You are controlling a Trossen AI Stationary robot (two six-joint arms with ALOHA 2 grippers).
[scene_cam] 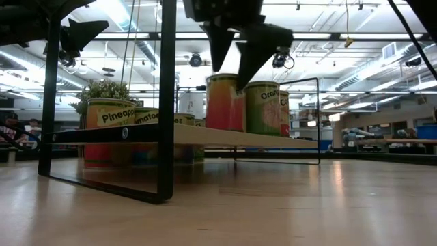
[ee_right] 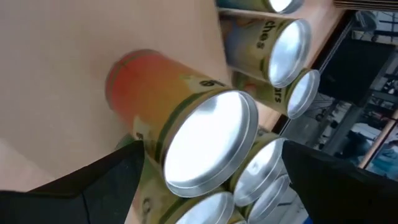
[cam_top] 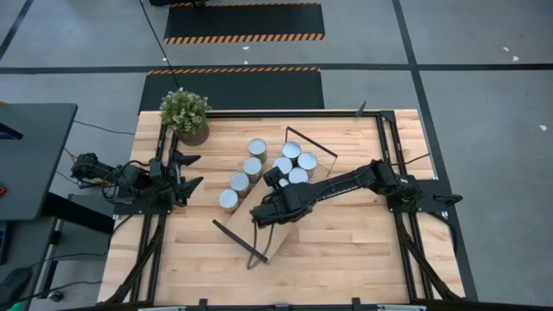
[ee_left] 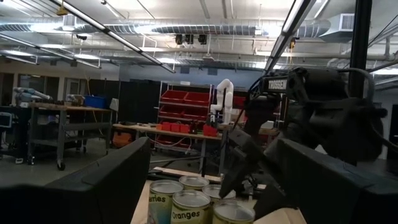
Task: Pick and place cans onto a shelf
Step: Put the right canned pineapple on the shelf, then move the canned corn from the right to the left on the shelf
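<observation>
The shelf (cam_top: pixel 281 226) is a light-wood board with black wire frames at its ends, lying slantwise mid-table. Several cans (cam_top: pixel 299 162) stand on its far end. Several more (cam_top: pixel 239 182) stand in a row on the table to its left. My right gripper (cam_top: pixel 275 179) is open above the shelf, pointing down. Its fingers (scene_cam: pixel 220 51) stand on either side of the top of an orange-sided can (ee_right: pixel 186 134) that rests upright on the board (scene_cam: pixel 225 102). My left gripper (cam_top: pixel 188 171) is open and empty at the table's left edge.
A potted green plant (cam_top: pixel 184 112) stands at the table's far left corner. The shelf's near wire frame (scene_cam: pixel 164 102) rises above the board. Bare tabletop lies to the near side (cam_top: pixel 346 250) of the shelf. People show in the room beyond the table (scene_cam: pixel 10 126).
</observation>
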